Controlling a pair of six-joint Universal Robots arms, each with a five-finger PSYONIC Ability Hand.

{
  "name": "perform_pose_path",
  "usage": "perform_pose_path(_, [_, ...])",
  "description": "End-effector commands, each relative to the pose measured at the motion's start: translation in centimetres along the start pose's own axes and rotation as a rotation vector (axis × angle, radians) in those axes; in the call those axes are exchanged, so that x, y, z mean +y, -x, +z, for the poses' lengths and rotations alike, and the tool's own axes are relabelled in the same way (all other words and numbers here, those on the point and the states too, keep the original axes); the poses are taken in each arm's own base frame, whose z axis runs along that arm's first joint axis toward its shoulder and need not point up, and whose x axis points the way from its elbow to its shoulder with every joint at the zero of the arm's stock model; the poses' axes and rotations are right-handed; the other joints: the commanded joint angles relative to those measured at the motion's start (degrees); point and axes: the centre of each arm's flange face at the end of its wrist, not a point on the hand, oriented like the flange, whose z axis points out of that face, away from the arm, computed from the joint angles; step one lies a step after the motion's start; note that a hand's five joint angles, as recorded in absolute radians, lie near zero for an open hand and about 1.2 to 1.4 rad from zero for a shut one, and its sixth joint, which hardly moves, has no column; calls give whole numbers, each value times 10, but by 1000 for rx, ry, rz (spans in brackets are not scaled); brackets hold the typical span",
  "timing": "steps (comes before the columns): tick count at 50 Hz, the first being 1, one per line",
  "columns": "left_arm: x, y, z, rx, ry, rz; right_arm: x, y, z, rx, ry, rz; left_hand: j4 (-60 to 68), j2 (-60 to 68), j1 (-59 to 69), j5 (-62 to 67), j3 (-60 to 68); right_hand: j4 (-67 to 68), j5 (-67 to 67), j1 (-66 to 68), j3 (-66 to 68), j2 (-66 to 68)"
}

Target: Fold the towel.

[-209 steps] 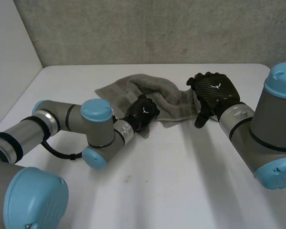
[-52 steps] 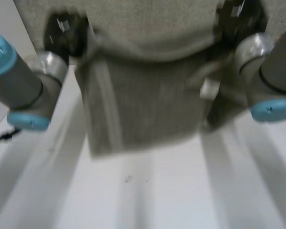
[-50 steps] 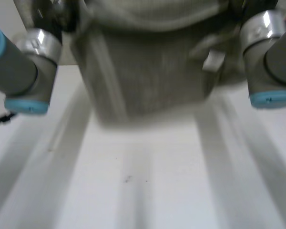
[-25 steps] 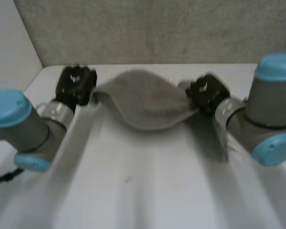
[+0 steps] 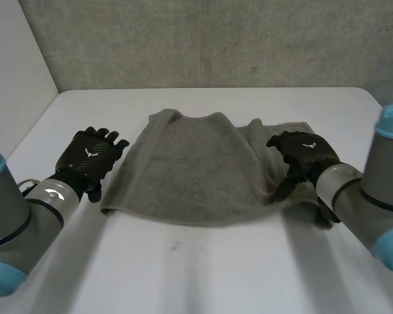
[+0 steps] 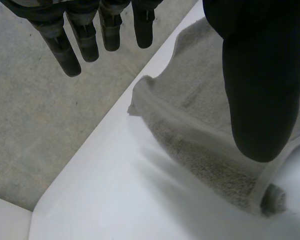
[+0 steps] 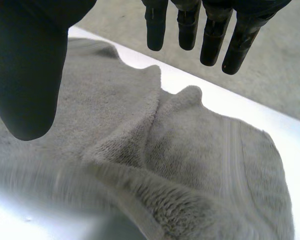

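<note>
**A:** Where's the towel?

**B:** The towel [image 5: 196, 170] lies spread on the table [image 5: 203, 275], between the hands. The left hand [image 5: 90, 160] sits just beside its left edge, fingers straight, apart from the thumb, holding nothing. The right hand [image 5: 304, 157] is over the right side, likewise spread and empty. I can't quite tell whether its thumb touches the cloth.

**A:** Risks?

**B:** The right part is bunched, with a layer doubled over. Folding now would likely trap that ridge and skew the edges.

towel [image 5: 196, 167]: your grey terry cloth | spread mostly flat on the tabletop [image 5: 216, 275], toward 12 o'clock | its 3 o'clock side bunched in a raised fold | 6 o'clock edge bowed
</note>
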Motion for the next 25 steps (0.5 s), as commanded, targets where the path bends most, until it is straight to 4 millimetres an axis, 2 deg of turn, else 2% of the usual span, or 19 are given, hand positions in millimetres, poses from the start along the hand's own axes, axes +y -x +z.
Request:
perform_pose_path(1, [-14, -1, -22, 30, 30, -94, 11, -16, -25, 49, 35, 87, -1, 0, -7, -17, 0, -33, -31, -19, -20, -26])
perform_pose_path(3, [-12, -8, -27, 48, 51, -169, 18, -19, -34, 66, 52, 93, 4, 5, -2, -12, 5, -33, -31, -19, -20, -26])
perform_pose_path(6, [-10, -11, -28, 48, 62, -201, 21, -22, -37, 80, 56, 99, 6, 7, -1, -11, 7, -33, -31, -19, -20, -26])
perform_pose_path(8, [-2, -14, -27, 36, 96, -237, 31, -29, -39, 107, 56, 110, 7, 9, 1, -9, 8, -33, -31, -19, -20, -26])
perform_pose_path(14, [16, -23, -20, 32, 165, -241, 44, -29, -40, 110, 66, 108, 7, 9, 1, -9, 8, -33, -31, -19, -20, -26])
perform_pose_path(20, [27, -22, 0, -14, 118, -230, 59, -27, -45, 104, 106, -34, 33, 34, 26, 16, 34, -33, -31, -19, -20, -26])
perform_pose_path(22, [30, -20, 5, -28, 104, -223, 69, -36, -46, 133, 134, -132, 39, 41, 33, 23, 40, -33, -31, -19, -20, -26])
perform_pose_path(25, [36, -19, 14, -42, 99, -210, 74, -43, -46, 156, 141, -165, 70, 71, 63, 53, 71, -33, -31, -19, -20, -26])
